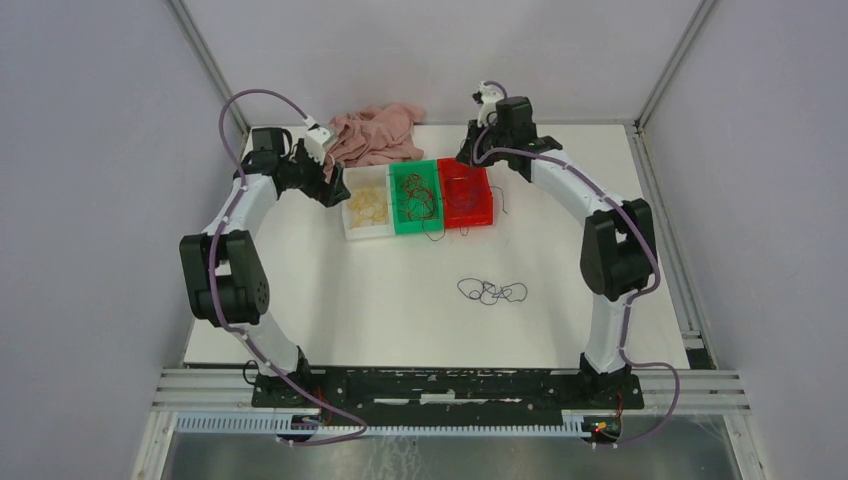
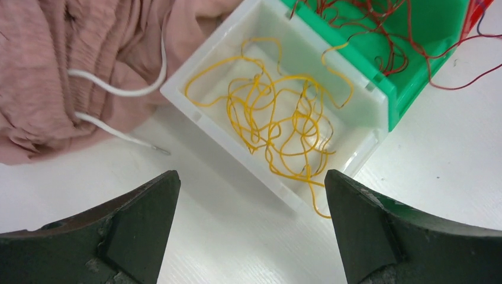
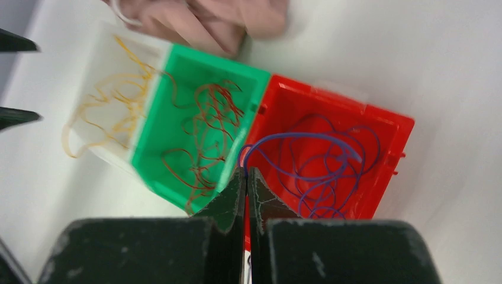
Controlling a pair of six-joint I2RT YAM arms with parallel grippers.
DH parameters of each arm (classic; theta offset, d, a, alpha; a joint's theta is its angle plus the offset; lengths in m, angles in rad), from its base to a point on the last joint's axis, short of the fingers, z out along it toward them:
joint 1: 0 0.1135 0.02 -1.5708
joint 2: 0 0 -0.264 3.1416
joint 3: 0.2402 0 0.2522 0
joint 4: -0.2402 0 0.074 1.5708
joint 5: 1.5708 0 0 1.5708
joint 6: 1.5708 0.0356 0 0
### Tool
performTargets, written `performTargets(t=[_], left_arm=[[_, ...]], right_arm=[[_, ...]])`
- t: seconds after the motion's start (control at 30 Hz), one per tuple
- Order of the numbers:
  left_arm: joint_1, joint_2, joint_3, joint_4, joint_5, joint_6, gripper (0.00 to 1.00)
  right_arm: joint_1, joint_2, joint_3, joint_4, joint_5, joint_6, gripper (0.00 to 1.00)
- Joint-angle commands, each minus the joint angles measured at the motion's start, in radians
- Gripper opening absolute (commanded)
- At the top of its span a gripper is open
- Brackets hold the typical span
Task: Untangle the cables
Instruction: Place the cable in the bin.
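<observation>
Three bins sit side by side in the upper ctr of the top view. The white bin (image 1: 366,228) holds the yellow cables (image 2: 278,127), the green bin (image 1: 397,200) holds the red-brown cables (image 3: 207,130), and the red bin (image 1: 470,218) holds the purple cables (image 3: 331,160). Some red-brown strands spill over the green bin's near wall onto the table (image 1: 400,340). A loose tangle of dark cables (image 1: 492,292) lies alone on the table, lower ctr-right and well apart from the bins. The left gripper (image 2: 251,177) hangs over the white bin's left side w/ jaws spread wide, nothing between them. The right gripper (image 3: 245,173) is above the green/red bin border w/ jaws pressed together. One purple strand runs from the red bin right up to its tips – can't tell if it's pinched. A pink garment (image 1: 375,132) is bunched at the upper left of the bins, and its white drawstring (image 2: 112,90) trails toward the white bin.
</observation>
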Motion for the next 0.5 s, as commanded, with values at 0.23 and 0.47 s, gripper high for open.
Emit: performTargets(t=[0.23,0.47], left_arm=[[0.009,0.046,-0.003,0.014,-0.023,0.066,0.96],[0.009,0.039,-0.013,0.029,-0.045,0.102,0.96]], right_arm=[[0.107,0.198,0.144,-0.189,0.362,-0.219,0.0],[0.123,0.252,0.135,-0.193,0.447,-0.236,0.0]])
